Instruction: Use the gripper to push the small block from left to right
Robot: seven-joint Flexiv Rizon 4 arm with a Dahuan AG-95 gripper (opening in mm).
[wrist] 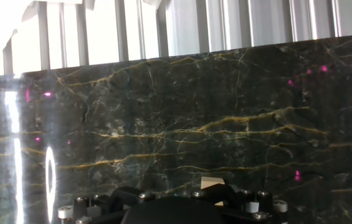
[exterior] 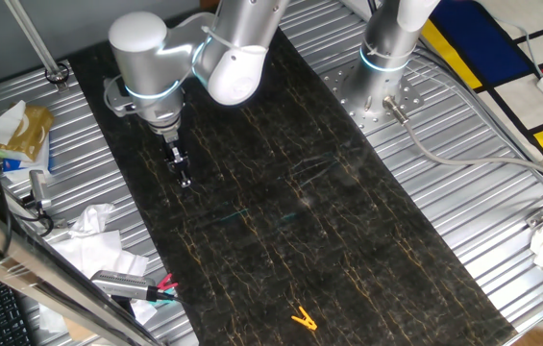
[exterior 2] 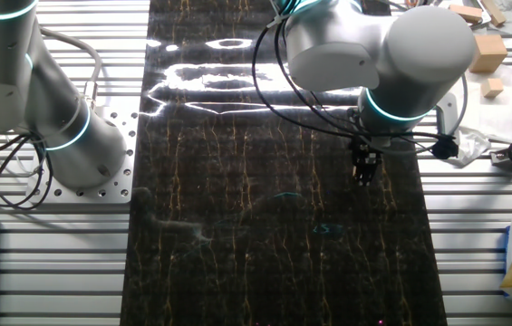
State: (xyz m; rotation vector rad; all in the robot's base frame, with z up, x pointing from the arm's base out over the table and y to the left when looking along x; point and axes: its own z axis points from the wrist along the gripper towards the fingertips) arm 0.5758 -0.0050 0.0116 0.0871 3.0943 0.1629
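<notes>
My gripper (exterior: 183,177) hangs from the silver-grey arm with the cyan ring. Its black tip is low over the dark marble mat (exterior: 281,221), near the mat's left part in one fixed view. It also shows in the other fixed view (exterior 2: 362,174), near the mat's right edge. The two fingers look pressed together and hold nothing. The small block (wrist: 211,182) shows only in the hand view, as a light-brown corner just above the dark gripper body at the bottom edge. In both fixed views the gripper tip hides it.
A yellow-orange clip (exterior: 303,318) lies near the mat's front end. The second arm's bolted base (exterior: 379,91) stands at the far right, also seen in the other fixed view (exterior 2: 83,163). Crumpled tissue and pliers (exterior: 132,284) lie left of the mat. Wooden blocks (exterior 2: 487,50) sit off the mat.
</notes>
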